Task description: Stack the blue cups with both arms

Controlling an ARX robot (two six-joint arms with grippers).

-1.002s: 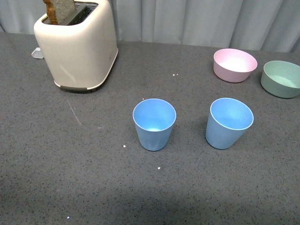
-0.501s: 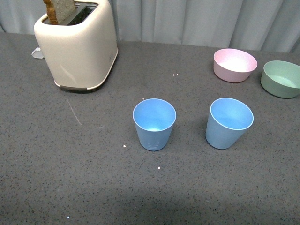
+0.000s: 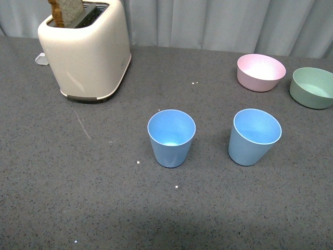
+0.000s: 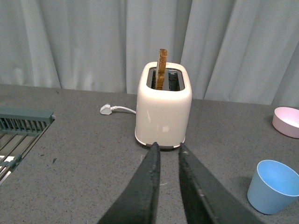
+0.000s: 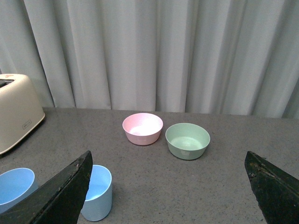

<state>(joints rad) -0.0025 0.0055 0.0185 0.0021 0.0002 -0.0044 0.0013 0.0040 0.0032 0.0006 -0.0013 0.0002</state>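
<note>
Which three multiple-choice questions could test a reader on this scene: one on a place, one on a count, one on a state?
1. Where does the toaster stand, relative to the left blue cup and the right blue cup?
A. further back, to their left
B. between them
C. to their right

2. How many bowls are on the table?
A. one
B. two
C. four

3. What is the state of the right hand?
A. shut on a cup
B. shut on a bowl
C. wide open, holding nothing

Answers:
1 A: the front view shows it far left, beyond both cups.
2 B: one pink bowl and one green bowl.
3 C: its fingers stand far apart and grip nothing.
</note>
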